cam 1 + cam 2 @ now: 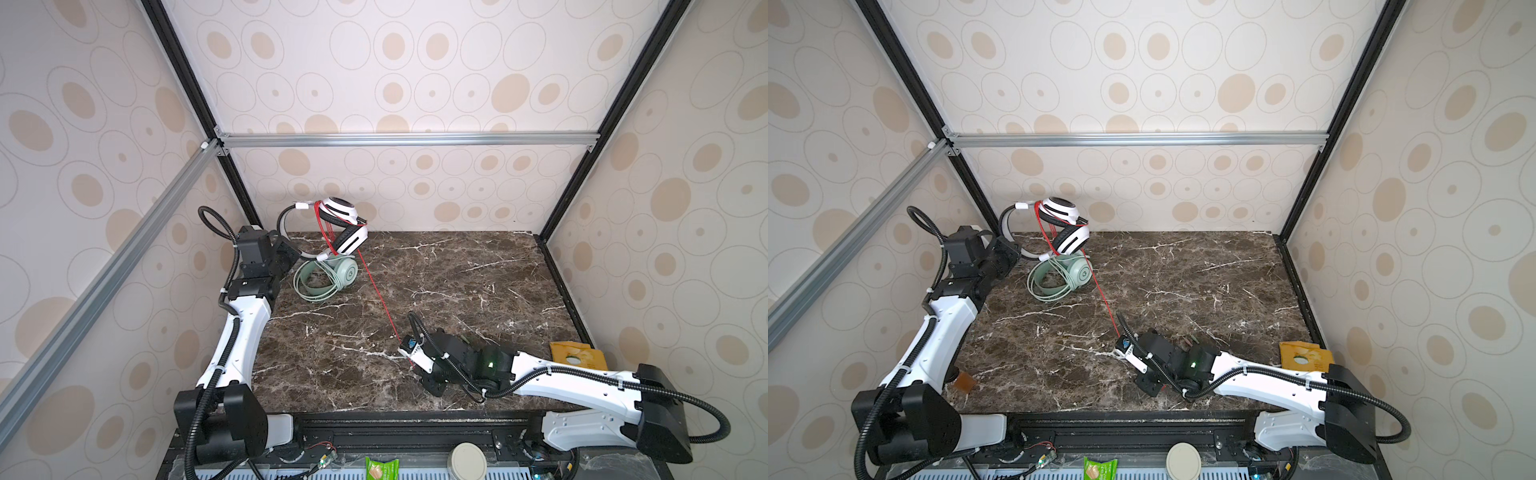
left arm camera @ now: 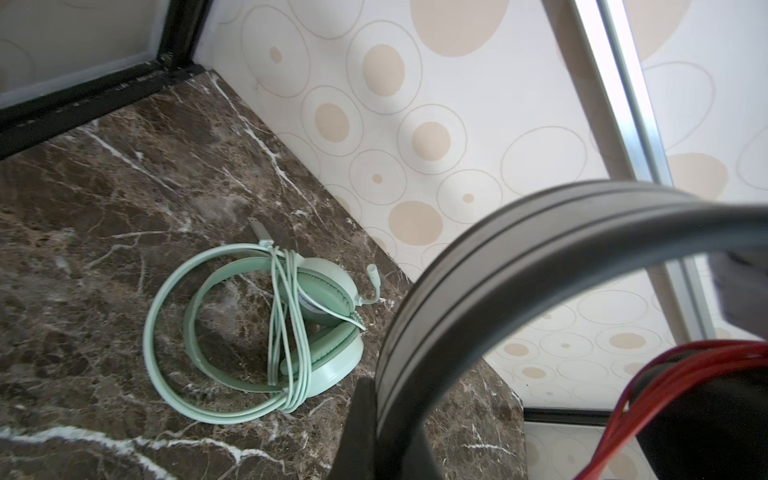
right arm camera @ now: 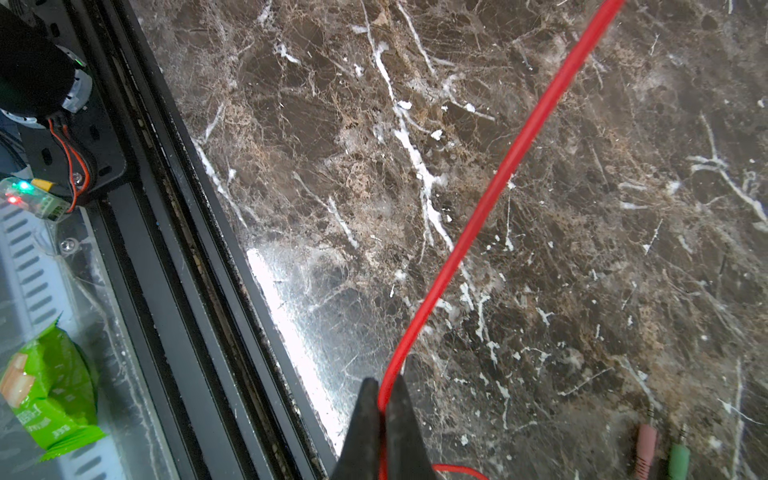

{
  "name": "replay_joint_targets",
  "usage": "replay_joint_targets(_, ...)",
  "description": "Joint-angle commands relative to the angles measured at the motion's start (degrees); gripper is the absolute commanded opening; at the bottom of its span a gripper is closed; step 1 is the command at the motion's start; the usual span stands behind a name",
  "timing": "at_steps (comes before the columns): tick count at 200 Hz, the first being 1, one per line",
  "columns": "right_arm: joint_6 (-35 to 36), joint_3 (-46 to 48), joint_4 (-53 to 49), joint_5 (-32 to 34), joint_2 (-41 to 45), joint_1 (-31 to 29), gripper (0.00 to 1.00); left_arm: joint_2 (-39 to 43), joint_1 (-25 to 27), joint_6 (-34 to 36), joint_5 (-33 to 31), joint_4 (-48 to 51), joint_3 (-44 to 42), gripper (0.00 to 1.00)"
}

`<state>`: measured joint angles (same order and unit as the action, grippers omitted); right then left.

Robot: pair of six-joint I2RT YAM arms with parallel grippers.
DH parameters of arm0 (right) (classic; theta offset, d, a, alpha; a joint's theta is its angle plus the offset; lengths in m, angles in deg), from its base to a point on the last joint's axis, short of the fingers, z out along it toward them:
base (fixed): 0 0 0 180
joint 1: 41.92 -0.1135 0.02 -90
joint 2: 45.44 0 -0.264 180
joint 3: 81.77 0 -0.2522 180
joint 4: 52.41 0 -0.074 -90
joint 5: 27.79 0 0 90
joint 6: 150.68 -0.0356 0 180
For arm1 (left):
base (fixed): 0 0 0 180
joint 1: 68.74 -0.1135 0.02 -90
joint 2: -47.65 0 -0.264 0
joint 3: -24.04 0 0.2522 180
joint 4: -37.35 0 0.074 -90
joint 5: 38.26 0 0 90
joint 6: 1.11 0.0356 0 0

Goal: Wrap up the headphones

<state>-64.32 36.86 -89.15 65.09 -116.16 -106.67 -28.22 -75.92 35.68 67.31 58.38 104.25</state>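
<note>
Both top views look steeply down from the front; wrist cameras (very near) share the marble table (image 3: 623, 208).

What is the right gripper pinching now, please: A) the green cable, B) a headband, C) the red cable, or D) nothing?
C: the right wrist view shows the right gripper shut on the red cable, which runs straight to the white headset.

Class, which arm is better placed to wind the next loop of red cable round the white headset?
Probably right. The right pincer is shut on the red cable, stretched straight from the white headset; the left pincer holds that headset's headband off the table.
</note>
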Motion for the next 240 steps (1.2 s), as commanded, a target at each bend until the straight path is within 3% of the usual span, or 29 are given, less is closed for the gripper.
replay_joint_targets(1,-0.41,0.81,0.04,-1.15,-2.03,-0.75,0.00,0.46,-1.56,-5.47,5.52,-11.99,0.24,0.00)
replay_joint_targets(60,-1.42,-1.52,3.29,-2.95,-9.96,-0.77,0.00,1.52,-3.42,-7.94,9.05,-17.81,-3.66,0.00)
replay_joint_targets(94,-0.94,-5.51,2.80,-3.71,-12.89,-0.79,0.00,1.64,-3.41,-6.99,9.32,-16.90,-2.68,0.00)
replay_joint_targets(134,0.38,-11.81,2.95,-4.47,-17.41,-0.82,0.00,2.09,-3.37,-10.35,14.28,-20.51,-4.64,0.00)
replay_joint_targets(168,0.63,-15.50,1.87,-5.87,-20.29,-0.81,0.00,3.93,-3.37,-11.89,14.40,-20.90,-5.42,0.00)
replay_joint_targets(197,-0.08,-13.23,2.15,-5.36,-17.80,-0.82,0.00,5.08,-3.20,-8.83,11.72,-14.80,-2.53,0.00)
replay_joint_targets(240,-1.15,-8.35,-0.50,-4.96,-9.53,-1.15,0.00,8.11,-1.99,-3.98,-2.94,-3.72,0.40,0.00)
